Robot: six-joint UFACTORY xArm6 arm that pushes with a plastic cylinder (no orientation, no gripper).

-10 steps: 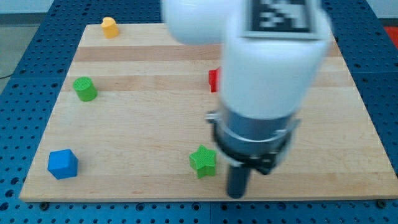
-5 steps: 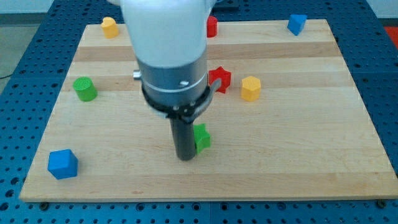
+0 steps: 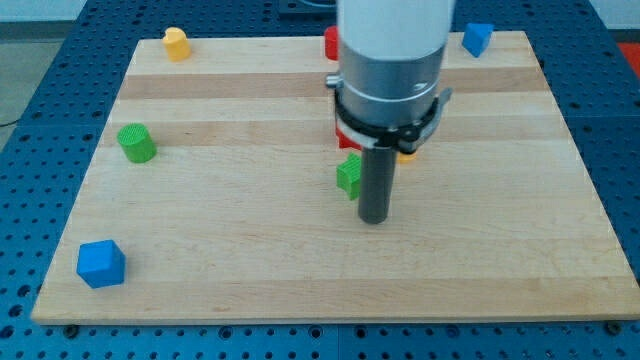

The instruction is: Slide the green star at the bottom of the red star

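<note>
The green star lies near the middle of the wooden board, partly hidden behind my rod. The red star sits just above it, mostly hidden by the arm's body; only its left edge shows. The two look close or touching. My tip rests on the board just below and to the right of the green star, touching or almost touching it.
A green cylinder stands at the left, a blue cube at the bottom left, a yellow block at the top left. A red block and a blue block sit at the top edge. A yellow block peeks out right of the rod.
My tip swung from the green star's right to its left, then back to its right, moving up the view. The green star slid up and right, close under the red star.
</note>
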